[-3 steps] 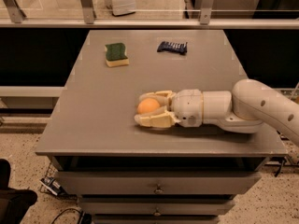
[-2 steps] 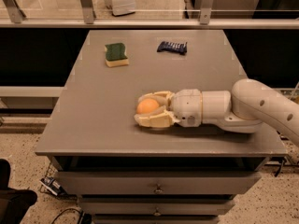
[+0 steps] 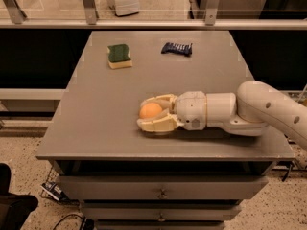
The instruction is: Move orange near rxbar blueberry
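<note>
The orange (image 3: 150,110) lies on the grey table (image 3: 96,128) near its front edge, between the two cream fingers of my gripper (image 3: 143,113). The fingers (image 3: 156,124) close on it from the far and near sides, and the gripper rests low at the table surface. The arm reaches in from the right. The rxbar blueberry (image 3: 177,48), a dark-blue crinkled wrapper, lies at the back of the table, well beyond the gripper and slightly to its right.
A green-topped yellow sponge (image 3: 119,56) sits at the back left of the table. A metal rail (image 3: 153,24) with posts runs behind the table's far edge. Drawers (image 3: 163,194) sit below the front edge.
</note>
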